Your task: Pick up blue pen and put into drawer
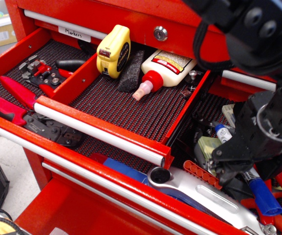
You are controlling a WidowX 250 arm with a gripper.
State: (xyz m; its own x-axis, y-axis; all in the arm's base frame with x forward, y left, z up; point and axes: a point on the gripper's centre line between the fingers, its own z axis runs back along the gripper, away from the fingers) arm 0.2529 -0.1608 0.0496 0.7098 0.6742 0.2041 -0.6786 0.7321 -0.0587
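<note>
The blue pen (pixel 264 197) lies slanted among tools in the lower drawer at the right. Its big blue cap points to the lower right and its blue end (pixel 222 131) to the upper left. My black gripper (pixel 239 172) is down over the pen's white barrel and hides its middle. The fingers straddle the barrel, but I cannot tell whether they are closed on it. The drawer (pixel 131 110) is the shallow red compartment with dark mesh liner at the centre, standing open, with its silver bar handle (pixel 97 130) in front.
In the drawer's back sit a yellow tape measure (pixel 114 50), a dark block (pixel 131 71) and a red-capped glue bottle (pixel 166 67). Red pliers and crimpers (pixel 18 100) fill the left compartment. A silver tool (pixel 199 193), an orange bit holder (pixel 203 175) and more clutter surround the pen.
</note>
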